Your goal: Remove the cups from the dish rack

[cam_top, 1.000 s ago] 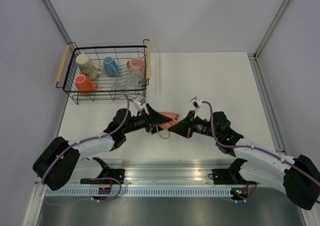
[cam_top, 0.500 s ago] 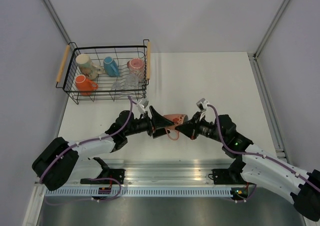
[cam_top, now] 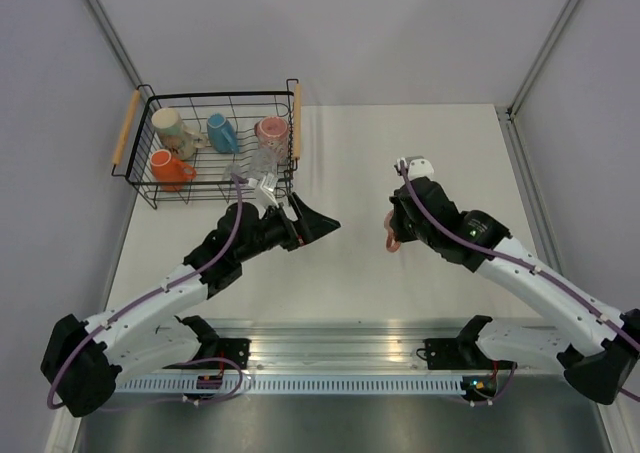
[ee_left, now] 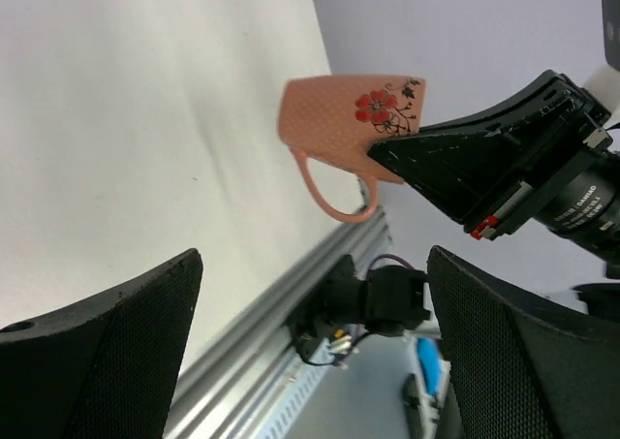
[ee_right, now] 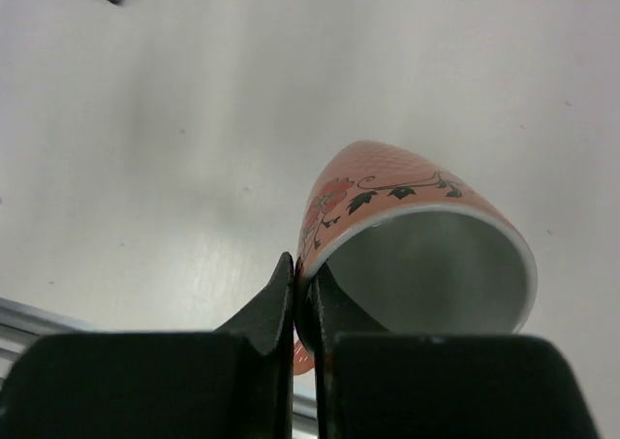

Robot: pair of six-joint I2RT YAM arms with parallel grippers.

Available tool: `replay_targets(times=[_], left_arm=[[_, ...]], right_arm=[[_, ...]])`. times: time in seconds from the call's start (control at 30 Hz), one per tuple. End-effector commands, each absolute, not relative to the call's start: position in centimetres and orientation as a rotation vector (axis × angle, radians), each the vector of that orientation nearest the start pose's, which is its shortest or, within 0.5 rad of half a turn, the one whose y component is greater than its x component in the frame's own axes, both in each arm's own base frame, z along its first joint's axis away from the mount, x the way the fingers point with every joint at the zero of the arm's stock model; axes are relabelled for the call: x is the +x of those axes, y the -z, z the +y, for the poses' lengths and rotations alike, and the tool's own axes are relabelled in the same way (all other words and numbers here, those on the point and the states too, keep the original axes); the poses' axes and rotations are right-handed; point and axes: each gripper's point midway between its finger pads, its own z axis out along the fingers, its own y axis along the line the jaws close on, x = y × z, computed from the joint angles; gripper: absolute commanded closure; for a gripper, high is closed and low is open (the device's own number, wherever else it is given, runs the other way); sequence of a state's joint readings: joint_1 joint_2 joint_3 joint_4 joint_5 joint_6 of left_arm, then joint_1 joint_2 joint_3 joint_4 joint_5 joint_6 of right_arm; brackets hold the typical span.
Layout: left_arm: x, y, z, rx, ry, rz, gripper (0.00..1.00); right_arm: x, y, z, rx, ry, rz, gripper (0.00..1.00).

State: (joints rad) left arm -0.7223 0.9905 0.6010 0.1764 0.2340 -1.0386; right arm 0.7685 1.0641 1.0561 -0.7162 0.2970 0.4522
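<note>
Pinching the rim of the pink flowered cup (ee_right: 412, 221) between clamped fingers, the right claw (ee_right: 302, 276) holds it tilted above the table (cam_top: 420, 153), right of the middle. Left of it and well apart from that cup, the left claw (cam_top: 328, 223) gapes wide with nothing in it. Just beyond, at the far left, the dish rack (cam_top: 215, 95) holds a cream mug (cam_top: 172, 128), blue mug (cam_top: 221, 133), orange mug (cam_top: 168, 168), pink cup (cam_top: 271, 130) and clear glasses (cam_top: 260, 160).

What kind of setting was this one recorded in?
Probably a robot test cell, not a kitchen: plain grey walls framed in aluminium, a white table, and a dish rack as prop.
</note>
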Motion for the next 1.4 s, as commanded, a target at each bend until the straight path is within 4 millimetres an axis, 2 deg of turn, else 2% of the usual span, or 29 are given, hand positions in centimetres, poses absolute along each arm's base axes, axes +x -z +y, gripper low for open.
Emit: replay_targets(times=[0.0, 0.03, 0.07, 0.17, 0.3, 0.37, 0.4, 0.5, 0.63, 0.8, 0.93, 1.07, 1.27, 1.3, 1.37], left_arm=[[22.4, -21.3, -26.3, -0.051, 1.120, 2.081, 0.00], [22.6, -22.0, -26.1, -0.041, 1.098, 2.070, 0.00], [22.9, -22.2, -25.6, -0.026, 1.032, 2.082, 0.00], [23.7, -22.2, -24.7, 0.009, 0.911, 2.109, 0.00], [24.8, -23.3, -23.5, 0.020, 0.785, 2.102, 0.00], [25.2, -23.3, -22.8, 0.020, 0.724, 2.109, 0.00], [25.5, -24.0, -22.7, 0.019, 0.715, 2.098, 0.00], [26.1, -24.2, -22.1, 0.023, 0.657, 2.103, 0.00], [26.9, -24.3, -21.0, 0.024, 0.580, 2.109, 0.00], [29.6, -24.4, -17.6, -0.082, 0.535, 2.117, 0.00], [31.8, -24.8, -14.8, -0.172, 0.515, 2.114, 0.00], [33.4, -25.5, -13.7, -0.216, 0.469, 2.107, 0.00], [35.1, -25.3, -13.3, -0.252, 0.431, 2.132, 0.00], [35.4, -25.2, -13.2, -0.259, 0.427, 2.135, 0.00], [36.2, -25.4, -13.0, -0.277, 0.421, 2.135, 0.00]], right_arm=[[23.1, -21.1, 13.4, -0.148, 0.008, 2.351, 0.99], [23.2, -21.5, 12.8, -0.134, 0.043, 2.359, 0.99], [23.6, -20.8, 12.6, -0.140, 0.096, 2.386, 0.99], [24.7, -20.2, 11.7, -0.129, 0.137, 2.430, 0.99], [26.9, -18.3, 12.1, -0.137, 0.063, 2.479, 0.99], [28.1, -17.4, 10.9, -0.098, 0.076, 2.501, 0.99], [29.0, -16.5, 10.5, -0.094, 0.082, 2.526, 0.99], [30.7, -15.2, 10.3, -0.087, 0.066, 2.559, 0.99], [32.3, -14.2, 11.0, -0.097, -0.002, 2.591, 0.99], [33.4, -12.5, 11.4, -0.113, -0.024, 2.646, 0.99], [33.8, -12.0, 11.5, -0.128, -0.011, 2.658, 0.99], [34.2, -11.1, 11.0, -0.131, 0.038, 2.679, 0.99], [34.7, -10.7, 11.0, -0.140, 0.061, 2.690, 0.99], [34.7, -10.7, 11.0, -0.140, 0.063, 2.690, 0.98], [34.7, -10.9, 11.1, -0.142, 0.057, 2.688, 0.88]])
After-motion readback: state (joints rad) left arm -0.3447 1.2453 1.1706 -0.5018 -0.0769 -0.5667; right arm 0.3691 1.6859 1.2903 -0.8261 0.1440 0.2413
